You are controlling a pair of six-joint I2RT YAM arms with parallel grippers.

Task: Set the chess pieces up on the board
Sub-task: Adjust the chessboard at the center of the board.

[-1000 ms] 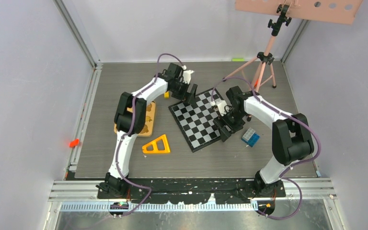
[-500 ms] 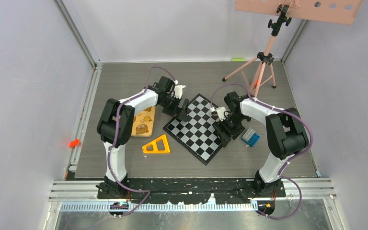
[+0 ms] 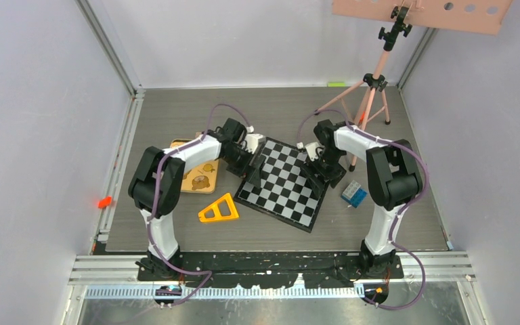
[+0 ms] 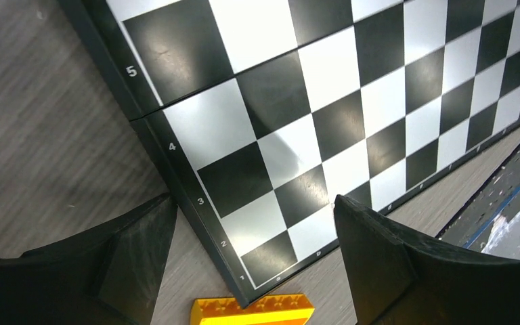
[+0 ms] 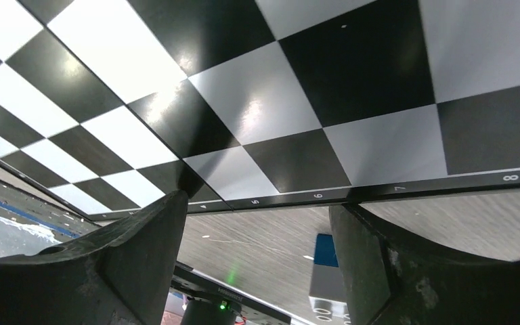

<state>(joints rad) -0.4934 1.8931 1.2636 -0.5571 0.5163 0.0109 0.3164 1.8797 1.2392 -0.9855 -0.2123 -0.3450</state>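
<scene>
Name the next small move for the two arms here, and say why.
Probably swing the board square with the table: it lies skewed, the open left hand and right hand sit at opposite edges, and no pieces are in view.

Robot lab test cell, not a home or shop. Plain pale walls (image 3: 34, 135) box in a grey wood-grain tabletop (image 3: 176, 115). Bare aluminium frame posts (image 3: 108, 47) stand at the back corners, and a slotted metal rail (image 3: 101, 271) runs along the near edge. A left arm (image 3: 164, 227) and a right arm (image 3: 381, 230), both white and black, are bolted to a black base plate (image 3: 271, 261). A tripod (image 3: 377, 81) stands at the back under a pink perforated panel (image 3: 433, 15).
</scene>
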